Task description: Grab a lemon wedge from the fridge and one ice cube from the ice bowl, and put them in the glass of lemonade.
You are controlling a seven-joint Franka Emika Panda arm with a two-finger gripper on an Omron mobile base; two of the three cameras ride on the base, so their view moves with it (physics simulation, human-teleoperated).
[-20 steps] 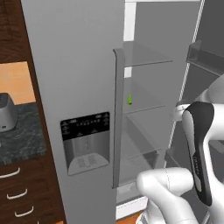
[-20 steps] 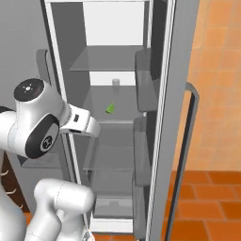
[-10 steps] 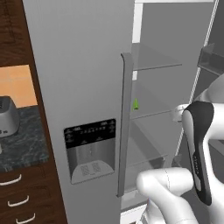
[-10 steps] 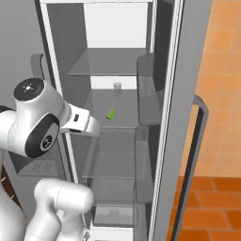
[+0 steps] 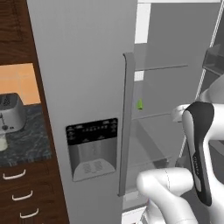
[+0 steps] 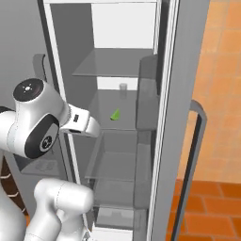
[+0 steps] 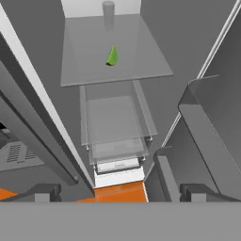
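Base drove nearer; fridge (image 6: 174, 117) open, lemon wedge (image 7: 112, 56) shelved.

At the left edge I see a steel toaster (image 5: 11, 114) on a dark speckled counter (image 5: 26, 142), wood drawers (image 5: 26, 194) below, possibly a pale cup (image 5: 2, 143) beside it, orange floor tiles (image 6: 207, 207) lower right.

The toaster (image 5: 11, 114) was cut off by the left edge; the fridge (image 5: 87, 87) handle (image 5: 126, 127) didn't hide the lemon wedge (image 5: 139, 104).

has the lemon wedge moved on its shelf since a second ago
No. The lemon wedge keeps its place on the glass shelf, in front of the small glass; only the camera shifted.
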